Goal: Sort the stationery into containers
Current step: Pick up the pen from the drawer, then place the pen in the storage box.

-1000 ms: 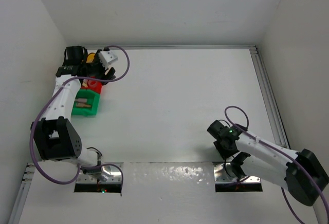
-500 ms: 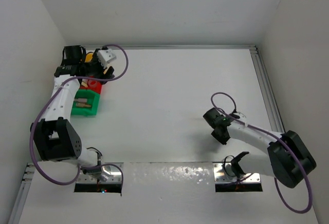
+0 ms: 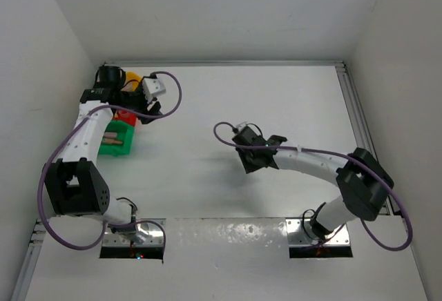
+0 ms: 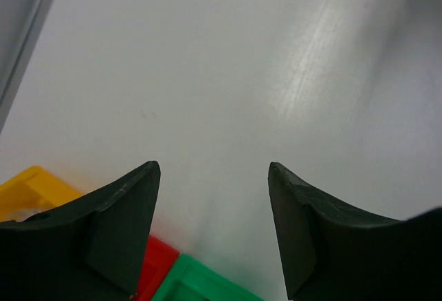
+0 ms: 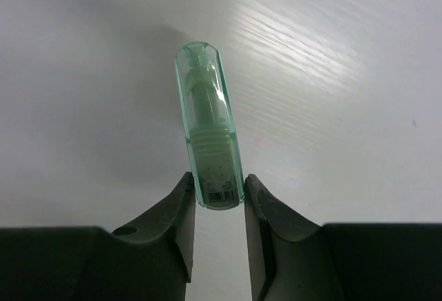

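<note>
Barcode label, unreadable to us, on translucent green plastic capsule (image 5: 206, 114) clamped by our right gripper (image 5: 218, 185), since swung out leftward; left gripper (image 4: 213, 171) jaws apart.

A white desk (image 3: 228, 108) lay smooth and faintly glossy, catching streaks of light. Plain white walls (image 3: 207, 11) stood around it on three sides. A silvery metal rail (image 3: 359, 128) ran along its right and back edges. A shiny metal strip (image 3: 228, 235) lay across the near edge.
</note>
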Robot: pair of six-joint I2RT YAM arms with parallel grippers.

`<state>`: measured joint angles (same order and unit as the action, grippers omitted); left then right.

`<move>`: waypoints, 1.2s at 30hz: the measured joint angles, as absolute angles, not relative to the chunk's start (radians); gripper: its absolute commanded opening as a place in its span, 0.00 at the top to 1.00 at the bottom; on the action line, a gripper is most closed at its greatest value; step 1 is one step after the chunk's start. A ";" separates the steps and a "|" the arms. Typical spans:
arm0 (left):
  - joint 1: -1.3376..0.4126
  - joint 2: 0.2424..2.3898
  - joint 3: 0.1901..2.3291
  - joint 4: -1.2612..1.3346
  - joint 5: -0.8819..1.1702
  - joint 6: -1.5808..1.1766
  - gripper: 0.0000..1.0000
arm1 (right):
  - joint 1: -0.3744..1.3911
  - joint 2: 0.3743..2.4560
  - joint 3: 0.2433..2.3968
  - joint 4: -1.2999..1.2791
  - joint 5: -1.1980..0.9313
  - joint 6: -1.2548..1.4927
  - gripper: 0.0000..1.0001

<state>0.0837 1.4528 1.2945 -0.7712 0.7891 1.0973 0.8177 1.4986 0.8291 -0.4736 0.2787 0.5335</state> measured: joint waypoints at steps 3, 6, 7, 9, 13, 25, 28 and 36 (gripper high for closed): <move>0.059 1.453 1.281 -0.874 0.814 1.243 0.38 | 0.848 1.588 0.983 -0.477 0.212 0.413 1.00; 0.051 1.453 1.275 -1.027 0.823 1.475 0.38 | 0.863 1.666 1.120 -0.478 0.144 0.318 1.00; 0.056 1.453 1.274 -1.076 0.825 1.554 0.37 | 0.867 1.685 1.154 -0.479 0.128 0.295 1.00; 0.069 1.453 1.267 -1.153 0.833 1.691 0.35 | 0.873 1.722 1.211 -0.473 0.091 0.250 1.00; 0.057 1.453 1.234 -1.240 0.857 1.853 0.35 | 0.880 1.783 1.279 -0.471 0.037 0.196 1.00; -0.125 1.329 0.984 -0.995 0.865 1.955 0.43 | 0.879 1.829 1.431 -0.431 -0.134 0.194 1.00; -0.154 1.232 0.868 -0.753 0.822 1.896 0.46 | 0.876 1.841 1.446 -0.431 -0.162 0.210 1.00; -0.183 1.163 0.757 -0.380 0.737 1.772 0.50 | 0.863 1.849 1.450 -0.411 -0.189 0.240 1.00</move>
